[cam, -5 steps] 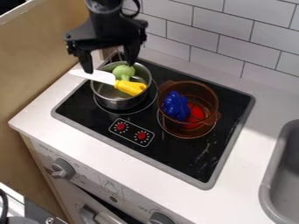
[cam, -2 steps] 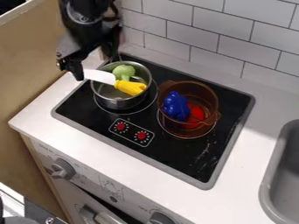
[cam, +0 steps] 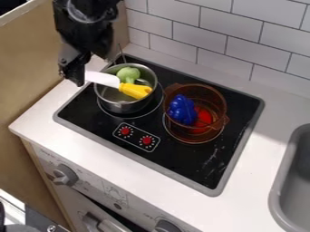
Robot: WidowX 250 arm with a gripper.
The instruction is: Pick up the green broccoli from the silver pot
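Swinging left and twisting, gripper [cam: 79, 78] now hangs by blade end of knife [cam: 134, 90]. Knife lies across pot [cam: 125, 108], unmoved, broccoli [cam: 128, 74] inside; so fresh angle only, nothing rearranged, I'd judge. Jaws are released, not clenched.

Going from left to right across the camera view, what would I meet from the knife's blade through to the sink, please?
White knife blade → yellow knife handle → blue object → red object → grey sink.
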